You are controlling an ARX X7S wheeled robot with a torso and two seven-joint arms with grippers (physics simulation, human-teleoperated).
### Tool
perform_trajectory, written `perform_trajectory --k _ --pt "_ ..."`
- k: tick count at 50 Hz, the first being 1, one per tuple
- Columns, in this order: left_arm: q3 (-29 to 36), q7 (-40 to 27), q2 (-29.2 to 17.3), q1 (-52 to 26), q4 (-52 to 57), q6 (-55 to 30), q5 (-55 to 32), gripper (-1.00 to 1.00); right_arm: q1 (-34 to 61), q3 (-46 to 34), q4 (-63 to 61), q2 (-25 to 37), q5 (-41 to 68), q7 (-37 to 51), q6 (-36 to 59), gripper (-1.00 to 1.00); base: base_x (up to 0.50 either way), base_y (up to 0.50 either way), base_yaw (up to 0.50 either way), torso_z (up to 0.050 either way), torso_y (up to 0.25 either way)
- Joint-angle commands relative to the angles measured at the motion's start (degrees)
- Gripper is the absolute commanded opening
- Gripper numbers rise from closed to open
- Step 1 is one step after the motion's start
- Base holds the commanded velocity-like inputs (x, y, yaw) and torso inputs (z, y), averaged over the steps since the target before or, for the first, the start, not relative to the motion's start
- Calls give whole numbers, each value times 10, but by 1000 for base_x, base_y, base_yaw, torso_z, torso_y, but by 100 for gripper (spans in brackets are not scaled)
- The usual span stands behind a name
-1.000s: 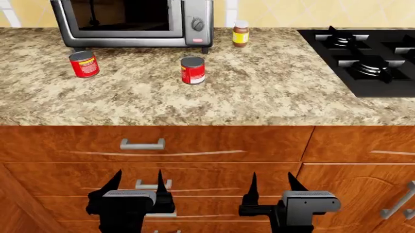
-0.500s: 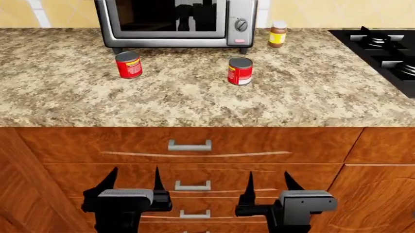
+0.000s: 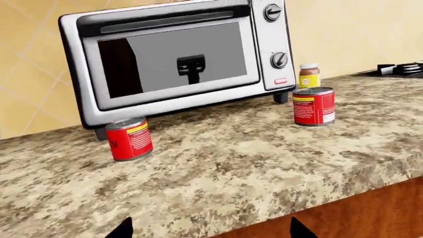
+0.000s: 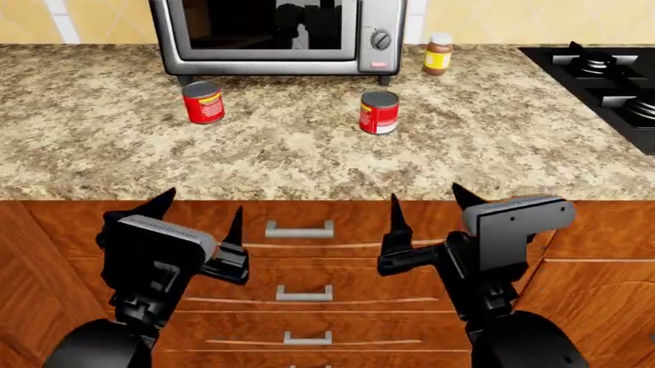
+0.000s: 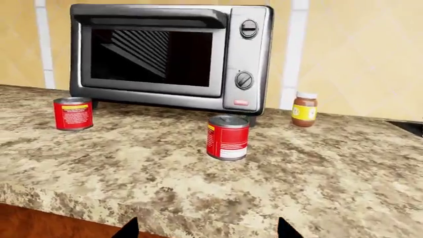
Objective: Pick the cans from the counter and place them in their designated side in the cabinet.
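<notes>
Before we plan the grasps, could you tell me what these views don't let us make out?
- Cabinet interior: no view shows it open; the head view gives only drawer fronts, so the designated sides are unknown.
- Toaster oven: top cut off by the head view's upper edge.
- Brown jar: label print too small to read.
- Left gripper: only fingertips show at the left wrist view's edge.

two cans (image 4: 204, 103) (image 4: 379, 112) on counter (image 4: 307, 165), toaster oven (image 4: 278, 34) behind, jar (image 4: 438, 54) right
</notes>
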Motion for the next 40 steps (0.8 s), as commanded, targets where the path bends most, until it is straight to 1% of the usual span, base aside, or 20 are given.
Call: perform_trajectory --k 1,5,8,14,18,21,24,30,33,36,40 --pt "-50 36 -64 -83 64 -146 -69 100 141 34 -111 40 80 -20 214 100 0 0 0 0 0" --pt "-70 30 -80 -111 60 -166 -71 100 190 51 -106 44 105 -31 255 100 0 0 0 0 0" --pt "-83 26 -89 -128 56 -178 -72 100 218 55 -87 46 110 -37 264 100 0 0 0 0 0" --pt "-102 14 -104 -177 24 -197 -68 100 271 60 -11 42 113 -57 245 100 0 0 0 0 0" --pt "-107 14 -117 -213 -19 -210 -64 100 314 34 47 59 99 -75 231 100 0 0 0 0 0" --pt "-88 20 -132 -254 -81 -204 -48 100 342 11 94 69 87 -91 213 100 0 0 0 0 0" --pt "-60 25 -141 -303 -169 -169 -19 100 373 -10 153 74 73 -109 186 100 0 0 0 0 0" --pt "-22 14 -134 -410 -369 -89 35 100 414 -36 274 73 57 -145 134 100 0 0 0 0 0" --pt "-9 0 -126 -446 -460 -51 57 100 424 -42 322 72 49 -155 112 100 0 0 0 0 0" --pt "2 -7 -116 -463 -511 -25 70 100 427 -48 358 71 44 -163 94 100 0 0 0 0 0" --pt "14 -10 -110 -481 -544 -9 81 100 432 -51 386 68 42 -171 79 100 89 0 0 0 0"
